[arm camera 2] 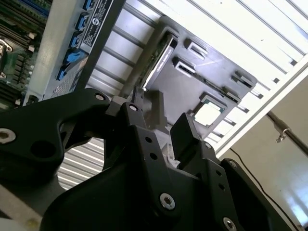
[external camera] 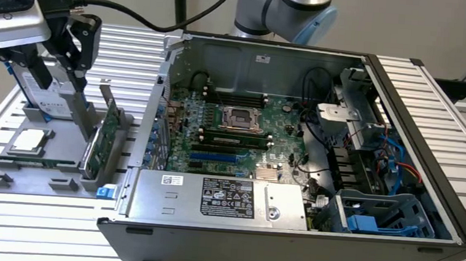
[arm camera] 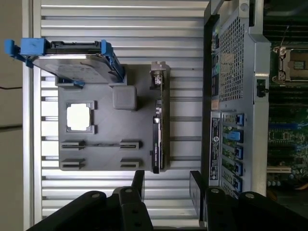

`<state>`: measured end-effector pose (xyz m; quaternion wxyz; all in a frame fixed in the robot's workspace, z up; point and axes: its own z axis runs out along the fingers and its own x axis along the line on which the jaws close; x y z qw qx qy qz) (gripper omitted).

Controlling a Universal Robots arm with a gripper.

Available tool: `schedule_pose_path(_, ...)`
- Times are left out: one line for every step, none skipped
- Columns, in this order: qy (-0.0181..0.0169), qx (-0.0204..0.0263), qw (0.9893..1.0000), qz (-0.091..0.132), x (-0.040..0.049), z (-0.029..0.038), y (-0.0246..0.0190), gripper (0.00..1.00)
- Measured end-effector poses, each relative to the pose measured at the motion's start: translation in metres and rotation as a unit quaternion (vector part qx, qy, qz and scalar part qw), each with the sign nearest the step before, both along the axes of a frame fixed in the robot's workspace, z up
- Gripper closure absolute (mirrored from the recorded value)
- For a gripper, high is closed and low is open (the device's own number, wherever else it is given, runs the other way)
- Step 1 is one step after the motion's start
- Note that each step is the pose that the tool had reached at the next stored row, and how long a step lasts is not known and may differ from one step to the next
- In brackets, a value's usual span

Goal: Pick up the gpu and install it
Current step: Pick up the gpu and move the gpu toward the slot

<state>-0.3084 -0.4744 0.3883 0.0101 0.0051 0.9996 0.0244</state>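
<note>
Claw (arm camera: 167,185) wide, empty, above gpu (arm camera: 158,134), gpu on edge in grey tray (arm camera: 103,144), slatted table (arm camera: 120,29), open computer case (external camera: 290,257) at the exterior view's right

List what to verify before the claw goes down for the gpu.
1. claw open and empty: ok.
2. gpu standing on edge in the gray holder: ok.
3. gpu's edge falls within the claw's gap in the first wrist view: ok.
4. hard drive stands apart from the gpu: ok.
5. computer case open, motherboard exposed: ok.
6. Which motherboard slot takes the gpu: cannot tell.
</note>
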Motion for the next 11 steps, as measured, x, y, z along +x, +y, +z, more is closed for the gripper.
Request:
schedule_pose_path(-0.0001, 0.0, 1.0, 0.0, 0.0, -0.0009, 0.0, 0.0)
schedule_pose_path(-0.0002, -0.0001, 1.0, 0.0, -0.0001, -0.0018, 0.0001, 0.0)
schedule_pose_path(-0.0004, 0.0, 1.0, 0.0, 0.0, -0.0028, 0.0002, 0.0)
schedule_pose_path(-0.0005, -0.0001, 1.0, 0.0, 0.0, -0.0037, 0.0004, 0.0)
schedule_pose_path(-0.0006, -0.0001, 1.0, 0.0, -0.0001, -0.0047, 0.0008, 0.0)
schedule_pose_path(-0.0007, -0.0001, 1.0, 0.0, -0.0001, -0.0057, 0.0015, 0.0)
schedule_pose_path(-0.0008, -0.0001, 1.0, 0.0, -0.0001, -0.0067, 0.0024, 0.0)
schedule_pose_path(-0.0008, -0.0002, 1.0, -0.001, -0.0001, -0.0075, 0.0033, 0.0)
schedule_pose_path(-0.0009, -0.0002, 1.0, -0.001, -0.0001, -0.0084, 0.0041, 0.0)
schedule_pose_path(-0.001, -0.0002, 1.0, -0.001, -0.0001, -0.0092, 0.0049, 0.0)
schedule_pose_path(-0.0012, -0.0001, 1.0, -0.001, -0.0001, -0.01, 0.0058, 0.0)
